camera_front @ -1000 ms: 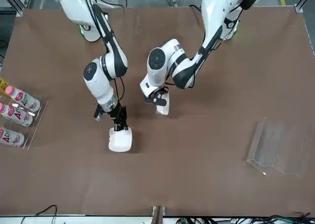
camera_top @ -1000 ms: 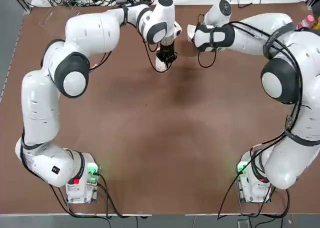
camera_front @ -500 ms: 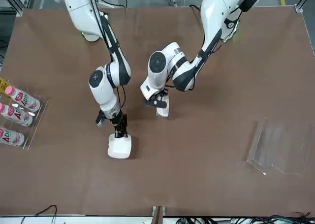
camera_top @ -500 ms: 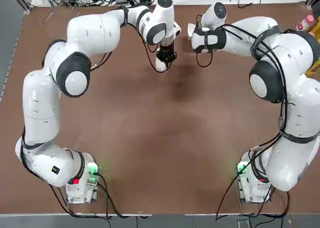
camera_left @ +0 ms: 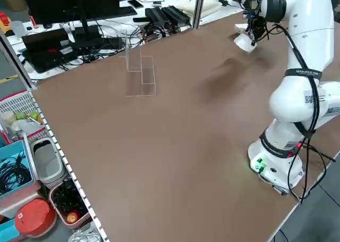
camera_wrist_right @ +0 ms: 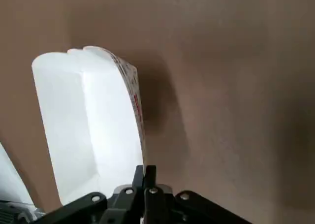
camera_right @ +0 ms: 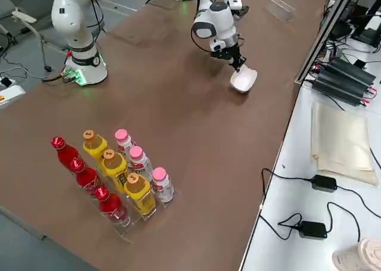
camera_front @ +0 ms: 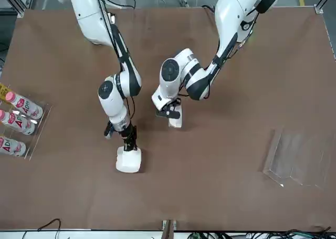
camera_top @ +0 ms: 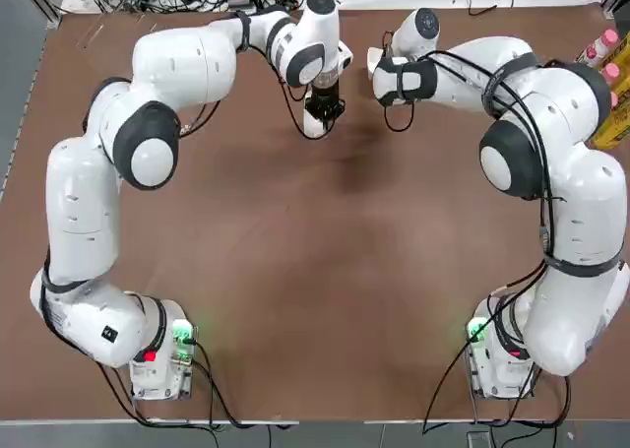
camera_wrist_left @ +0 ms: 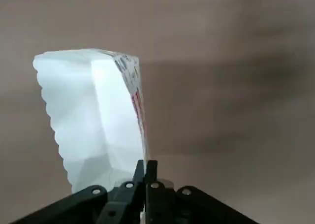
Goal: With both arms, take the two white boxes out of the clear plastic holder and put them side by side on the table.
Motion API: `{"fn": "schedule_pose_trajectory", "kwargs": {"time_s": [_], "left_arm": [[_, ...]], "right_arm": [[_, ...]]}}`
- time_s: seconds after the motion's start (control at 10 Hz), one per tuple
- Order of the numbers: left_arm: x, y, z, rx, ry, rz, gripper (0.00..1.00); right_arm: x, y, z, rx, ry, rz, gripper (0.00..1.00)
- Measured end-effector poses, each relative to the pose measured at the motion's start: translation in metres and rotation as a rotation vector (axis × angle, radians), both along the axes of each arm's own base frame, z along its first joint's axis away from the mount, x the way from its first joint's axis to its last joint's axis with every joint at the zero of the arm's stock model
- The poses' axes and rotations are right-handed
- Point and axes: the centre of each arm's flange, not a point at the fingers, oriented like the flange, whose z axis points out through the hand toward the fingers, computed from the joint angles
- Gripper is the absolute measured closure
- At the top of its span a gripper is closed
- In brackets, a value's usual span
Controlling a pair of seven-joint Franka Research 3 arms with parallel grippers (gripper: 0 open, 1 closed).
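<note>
Front view: both arms reach toward the middle of the brown table (camera_front: 236,65), away from their bases. Right gripper (camera_front: 129,143) points down, fingers pinched tight on the edge of a white box (camera_front: 128,160). This box sits low, at or just above the tabletop; contact cannot be confirmed. Left gripper (camera_front: 170,113) hangs near the table's middle, fingers likewise clamped on the second white box (camera_front: 176,121), which looks narrower from this side. The two boxes are near each other but apart, with bare table between them.

Clear plastic holder (camera_front: 296,163) stands well off toward the left arm's side of the table, nothing in it, only glinting edges showing.

Top view: left gripper (camera_top: 325,108) with a bit of its box (camera_top: 313,125) showing below it; right gripper mostly hidden under its own wrist, a sliver of white box (camera_top: 375,62) at its edge.

Left wrist view: fingers (camera_wrist_left: 139,171) closed together on a thin lip of the box (camera_wrist_left: 93,120), red print along one edge. Right wrist view: same pinch, fingers (camera_wrist_right: 139,176) meeting on the rim of the box (camera_wrist_right: 88,120), red print along its side too.

Right side view: rack of bottles (camera_right: 119,176), red, yellow and pink-capped, on the right arm's side, well apart from the boxes.
</note>
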Motion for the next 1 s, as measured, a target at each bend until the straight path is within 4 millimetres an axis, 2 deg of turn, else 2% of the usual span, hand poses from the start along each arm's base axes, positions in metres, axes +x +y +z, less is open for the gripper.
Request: {"fn": "schedule_pose_trajectory", "kwargs": {"time_s": [0.7,1.0], "left_arm": [[-0.001,-0.001,-0.004,0.000,0.004,-0.001,0.98],[-0.003,-0.010,-0.018,-0.042,-0.010,-0.004,0.98]], "right_arm": [[0.009,0.001,-0.004,-0.017,-0.015,0.010,0.99],[0.013,0.002,-0.017,-0.033,-0.014,0.016,0.99]]}}
